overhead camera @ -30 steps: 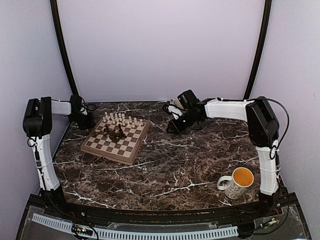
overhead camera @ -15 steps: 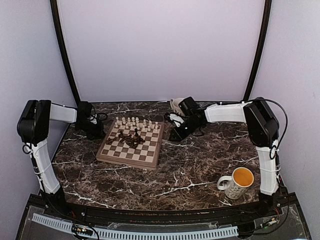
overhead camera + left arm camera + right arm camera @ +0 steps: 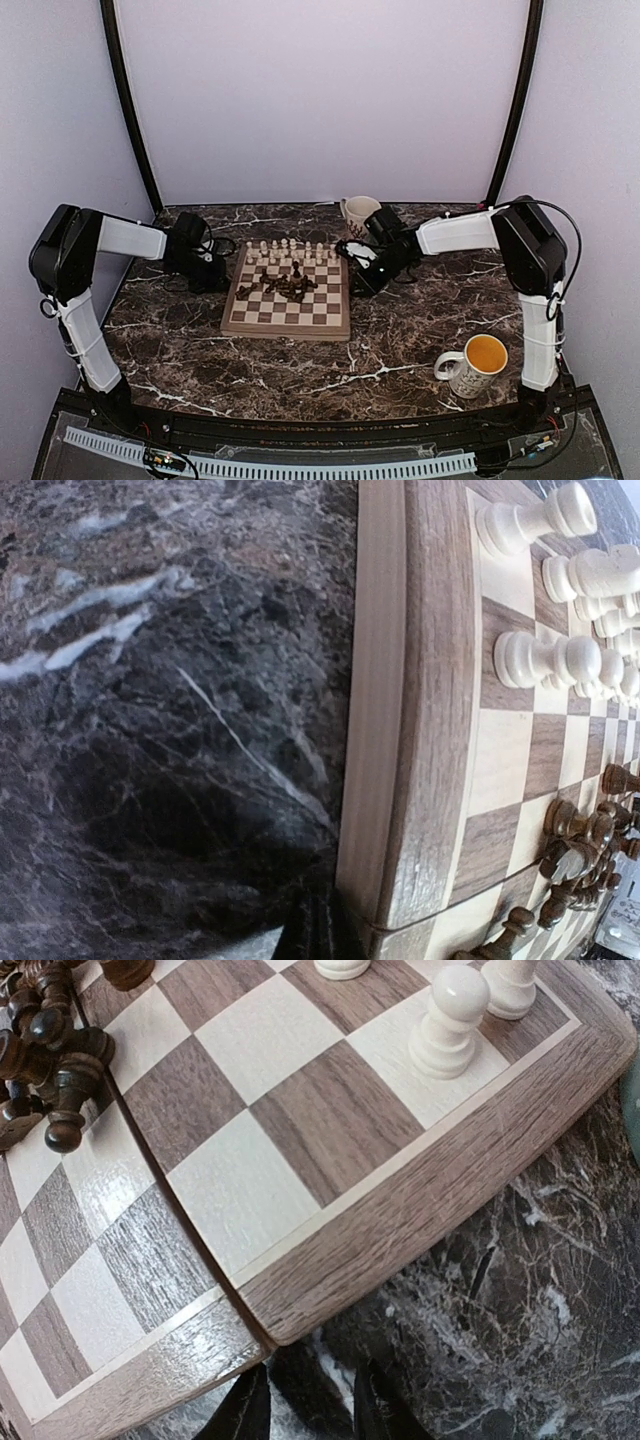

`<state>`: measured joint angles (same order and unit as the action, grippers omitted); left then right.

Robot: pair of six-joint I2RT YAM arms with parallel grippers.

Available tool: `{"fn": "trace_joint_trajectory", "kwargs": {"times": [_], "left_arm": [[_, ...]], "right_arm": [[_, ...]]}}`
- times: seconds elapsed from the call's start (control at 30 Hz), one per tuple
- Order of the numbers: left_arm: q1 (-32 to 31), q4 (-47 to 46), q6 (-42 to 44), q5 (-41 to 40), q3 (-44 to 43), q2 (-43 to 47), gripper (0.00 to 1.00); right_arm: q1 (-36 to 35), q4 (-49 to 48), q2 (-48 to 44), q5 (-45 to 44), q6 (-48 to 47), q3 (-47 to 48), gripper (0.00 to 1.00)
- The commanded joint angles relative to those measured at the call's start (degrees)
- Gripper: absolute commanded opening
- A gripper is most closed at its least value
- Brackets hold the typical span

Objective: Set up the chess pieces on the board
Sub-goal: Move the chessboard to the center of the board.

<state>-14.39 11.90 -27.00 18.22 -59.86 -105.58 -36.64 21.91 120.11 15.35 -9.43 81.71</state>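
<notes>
Left gripper (image 3: 208, 272): found low on the table (image 3: 390, 335), just beside the left edge of the board (image 3: 285, 326); could not tell from above whether open or shut. Right gripper (image 3: 357, 272): found likewise at the right edge. Noted white pieces (image 3: 285, 249) upright along the far rows, dark pieces (image 3: 290, 285) heaped mid-board, a far mug (image 3: 355, 212) close behind, a near mug (image 3: 472, 366) well apart. From the left wrist: saw only board (image 3: 400, 730), white pieces (image 3: 540, 660) and dark heap (image 3: 575, 840), no clear fingers, so still could not tell. From the right wrist: fingers (image 3: 250, 1410) slightly parted, empty, just off the board (image 3: 420, 1200). Judged the pieces light, hard, smooth, easily tipped; best pinched at the neck from above. Judged the heap awkward: neighbours touching, likely to roll.
</notes>
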Motion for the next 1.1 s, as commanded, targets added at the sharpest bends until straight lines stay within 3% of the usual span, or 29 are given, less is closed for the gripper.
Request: {"fn": "trace_joint_trajectory", "kwargs": {"times": [0.0, 0.7, 1.07], "left_arm": [[-3.6, -0.7, -2.0, 1.7, 4.3, 4.0, 0.00], [-18.0, -6.7, -10.6, 0.6, 17.0, 12.4, 0.00], [-20.5, -7.6, -17.3, -2.8, 25.4, 20.8, 0.00]], "right_arm": [[-0.9, -0.4, -3.3, 1.0, -2.2, -2.2, 0.29], [-7.1, 2.8, -11.1, 4.4, -4.0, -13.0, 0.25], [-7.6, 4.8, -15.9, -0.2, -6.3, -18.4, 0.26]]}}
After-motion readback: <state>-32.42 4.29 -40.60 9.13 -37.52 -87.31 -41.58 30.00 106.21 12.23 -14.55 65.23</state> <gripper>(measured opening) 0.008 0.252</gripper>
